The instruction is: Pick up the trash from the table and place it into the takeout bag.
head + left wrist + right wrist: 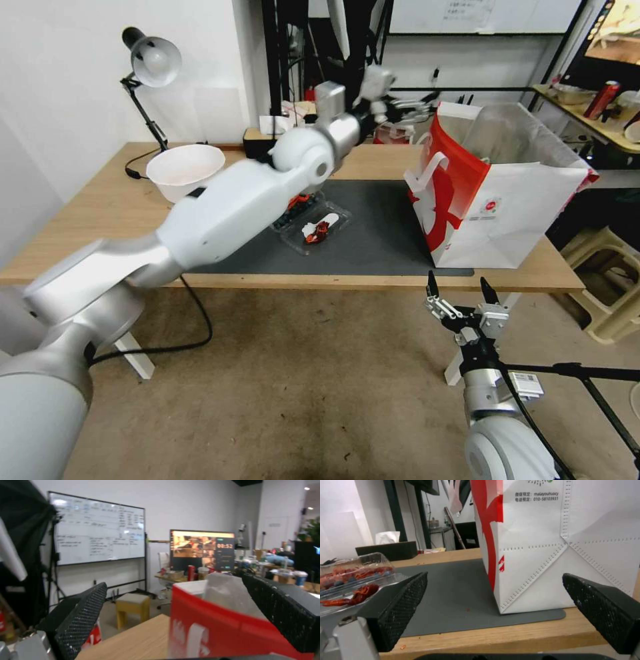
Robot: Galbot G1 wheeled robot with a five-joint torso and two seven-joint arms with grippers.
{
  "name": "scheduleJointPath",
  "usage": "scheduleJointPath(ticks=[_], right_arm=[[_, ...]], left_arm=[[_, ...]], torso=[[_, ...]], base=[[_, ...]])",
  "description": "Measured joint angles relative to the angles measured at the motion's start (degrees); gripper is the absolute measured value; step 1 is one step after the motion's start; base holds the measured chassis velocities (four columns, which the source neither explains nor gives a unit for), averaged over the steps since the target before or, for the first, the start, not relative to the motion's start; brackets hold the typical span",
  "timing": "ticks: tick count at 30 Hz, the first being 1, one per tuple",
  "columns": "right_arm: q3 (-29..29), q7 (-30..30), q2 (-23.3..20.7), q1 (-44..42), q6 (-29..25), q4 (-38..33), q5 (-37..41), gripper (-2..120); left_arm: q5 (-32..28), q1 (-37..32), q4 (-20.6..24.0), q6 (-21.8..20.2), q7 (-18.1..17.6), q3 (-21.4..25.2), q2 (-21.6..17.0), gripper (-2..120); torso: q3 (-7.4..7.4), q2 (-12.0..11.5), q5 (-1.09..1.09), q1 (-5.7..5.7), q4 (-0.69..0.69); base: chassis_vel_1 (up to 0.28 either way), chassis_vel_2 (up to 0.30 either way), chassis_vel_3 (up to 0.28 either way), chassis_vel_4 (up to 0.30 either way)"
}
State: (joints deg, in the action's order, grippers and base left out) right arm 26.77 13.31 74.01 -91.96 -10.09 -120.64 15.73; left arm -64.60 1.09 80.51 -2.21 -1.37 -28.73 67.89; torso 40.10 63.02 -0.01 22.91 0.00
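Note:
The takeout bag [493, 200], white with a red side panel, stands open on the right end of the dark mat [373, 233]. My left gripper [393, 100] is raised over the table's back edge, just left of the bag's rim. In the left wrist view it [173, 582] is open and empty, facing the bag's red side [213, 630]. My right gripper [460, 290] is held open in front of the table's front edge, facing the bag's base [553, 555]. Clear trays with red crayfish shells [317, 227] lie mid-mat, partly behind my left arm. A pale bowl [185, 170] sits at the back left.
A desk lamp [150, 60] stands at the table's [100, 220] back left corner, its cable curled on the table top. A dark tissue box [273, 123] sits at the back edge. A beige stool [607, 287] and a black tripod leg [587, 373] are to the right.

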Motion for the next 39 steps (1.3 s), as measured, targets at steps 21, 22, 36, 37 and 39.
scheduleJointPath(ticks=[21, 22, 36, 37, 39], right_arm=[[-0.67, 0.01, 0.49, -0.8, 0.15, 0.33, -1.32, 100], [-0.67, 0.01, 0.49, -0.8, 0.15, 0.33, -1.32, 100], [-1.12, 0.09, 0.57, -0.87, 0.22, 0.35, -1.87, 100], [-1.14, 0.13, 0.61, -0.91, 0.23, 0.35, -1.92, 100], [-1.17, 0.15, 0.62, -0.95, 0.23, 0.34, -1.96, 100]], left_arm=[[6.66, -25.34, 15.02, 0.33, -0.28, 21.28, -17.12, 100], [6.66, -25.34, 15.02, 0.33, -0.28, 21.28, -17.12, 100], [16.73, -48.44, 25.84, 0.39, -1.86, 37.66, -19.6, 100], [17.88, -50.98, 26.72, 0.72, -2.07, 39.5, -19.47, 100], [19.3, -55.4, 28.3, 1.03, -2.19, 42.93, -19.06, 100]], torso=[[-0.01, 0.01, 0.0, 0.0, 0.0], [-0.01, 0.01, 0.0, 0.0, 0.0], [-0.01, 0.01, 0.0, 0.0, 0.0], [-0.01, 0.01, 0.01, 0.0, 0.0], [0.0, 0.01, 0.01, 0.0, 0.01]], base=[[0.0, 0.0, 0.0, 0.0], [0.0, 0.0, 0.0, 0.0], [0.0, 0.0, 0.0, 0.0], [0.0, 0.0, 0.0, 0.0], [0.0, 0.0, 0.0, 0.0]])
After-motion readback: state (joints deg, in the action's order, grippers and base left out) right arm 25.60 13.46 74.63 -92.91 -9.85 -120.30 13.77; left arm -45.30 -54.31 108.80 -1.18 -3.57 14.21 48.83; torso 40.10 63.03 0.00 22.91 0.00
